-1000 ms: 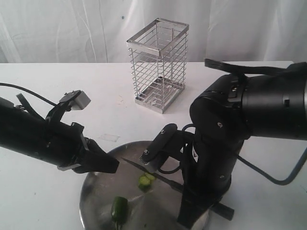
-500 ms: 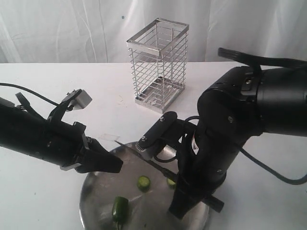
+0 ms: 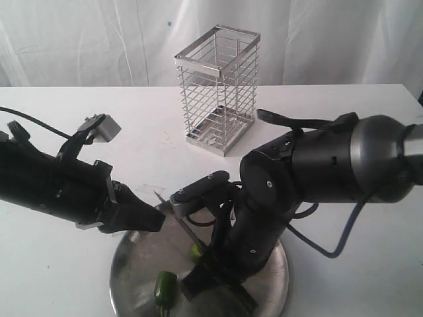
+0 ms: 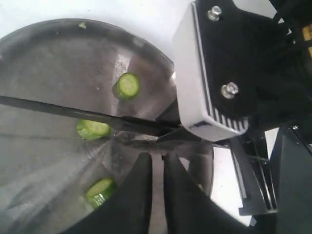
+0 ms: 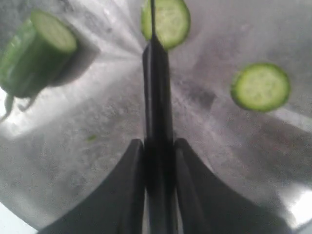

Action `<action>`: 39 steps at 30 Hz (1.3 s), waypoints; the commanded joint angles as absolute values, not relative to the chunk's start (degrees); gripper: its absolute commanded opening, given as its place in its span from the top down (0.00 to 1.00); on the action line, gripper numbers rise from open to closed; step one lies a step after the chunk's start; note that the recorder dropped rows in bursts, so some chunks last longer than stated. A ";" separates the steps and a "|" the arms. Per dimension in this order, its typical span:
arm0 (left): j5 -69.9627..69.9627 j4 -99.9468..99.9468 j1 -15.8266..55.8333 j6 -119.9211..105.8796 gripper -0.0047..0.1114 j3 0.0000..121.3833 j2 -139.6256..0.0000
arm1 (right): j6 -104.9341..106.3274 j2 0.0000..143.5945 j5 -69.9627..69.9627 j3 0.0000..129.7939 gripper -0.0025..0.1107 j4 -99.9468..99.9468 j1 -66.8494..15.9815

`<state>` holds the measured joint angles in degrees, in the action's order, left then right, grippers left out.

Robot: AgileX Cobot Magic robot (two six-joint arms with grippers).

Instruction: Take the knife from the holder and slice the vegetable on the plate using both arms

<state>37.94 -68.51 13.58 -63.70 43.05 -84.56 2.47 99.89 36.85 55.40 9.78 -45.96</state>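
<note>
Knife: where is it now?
The knife is clamped in the right gripper over the plate, lower middle of the exterior view, blade tip near the left gripper.

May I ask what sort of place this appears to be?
Likely a robotics lab bench, not a kitchen: white curtain backdrop, plain white table, and two robot arms working over a steel plate.

Your exterior view looks across the white table [image 3: 53,284] from slightly above, at middle range. Your two wrist views look down, close, on the round brushed-steel plate [image 3: 132,264]; all three views share it.
</note>
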 commanded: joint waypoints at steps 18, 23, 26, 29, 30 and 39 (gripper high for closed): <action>34.45 -61.02 13.88 -55.50 0.82 42.72 -74.82 | 11.87 99.06 27.15 55.23 0.51 23.08 -42.21; 32.57 -54.34 13.88 -47.67 0.82 42.72 -67.46 | 11.87 93.23 26.23 55.11 0.51 22.68 -42.21; 32.82 -54.23 13.88 -46.21 0.82 42.72 -62.18 | 11.76 87.77 24.44 53.35 0.54 23.15 -42.21; 33.09 -51.82 13.88 -42.81 0.82 42.72 -55.43 | 9.09 80.86 22.75 50.36 0.68 23.70 -42.21; 33.09 -50.59 13.88 -41.36 0.82 42.61 -53.08 | 7.98 77.86 21.78 48.85 0.76 23.79 -42.21; 33.96 -41.76 13.88 -25.18 0.82 37.09 -29.08 | 2.19 47.07 8.65 31.72 0.98 23.91 -46.18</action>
